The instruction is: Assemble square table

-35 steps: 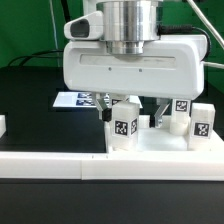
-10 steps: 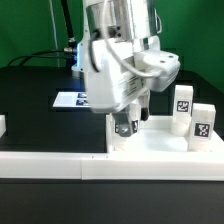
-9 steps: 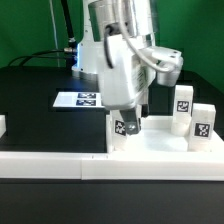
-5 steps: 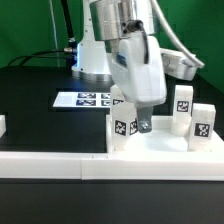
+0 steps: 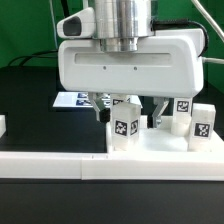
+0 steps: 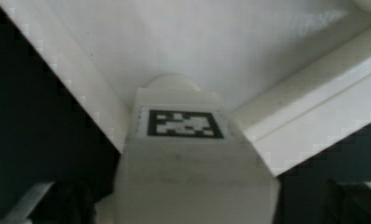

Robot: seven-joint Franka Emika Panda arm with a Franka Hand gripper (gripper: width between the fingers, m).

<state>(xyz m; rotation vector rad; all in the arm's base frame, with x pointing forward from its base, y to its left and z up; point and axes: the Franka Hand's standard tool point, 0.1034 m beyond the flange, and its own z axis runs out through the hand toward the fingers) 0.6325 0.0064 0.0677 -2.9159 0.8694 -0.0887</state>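
Fingers stand wide apart, the near leg's upper end between the pads; the gripper (image 5: pixel 127 108) hangs directly above the near leg (image 5: pixel 124 129), one fingertip (image 5: pixel 101 112) showing on the exterior view's left of the leg and the other (image 5: pixel 152 118) on its right. Neither appears to touch it, though the hand's body hides part of the gap. The wrist view looks straight down this leg (image 6: pixel 185 135): its tagged face sits centred between the two dark fingertips at the frame corners, so the leg lies on the gripper's own axis, below it. Leg's long axis is upright, standing on a corner of the square tabletop (image 5: pixel 160 143), whose raised rim shows as pale bands diverging behind the leg in the wrist view. Judgement: the coming move turns on this vertical alignment; the fingers already bracket the leg, and closing would take it across its width. Further out from that leg, toward the exterior view's right, two more legs (image 5: pixel 181 112) (image 5: pixel 201 124) stand on the tabletop. Behind it lies the marker board (image 5: pixel 72 99).
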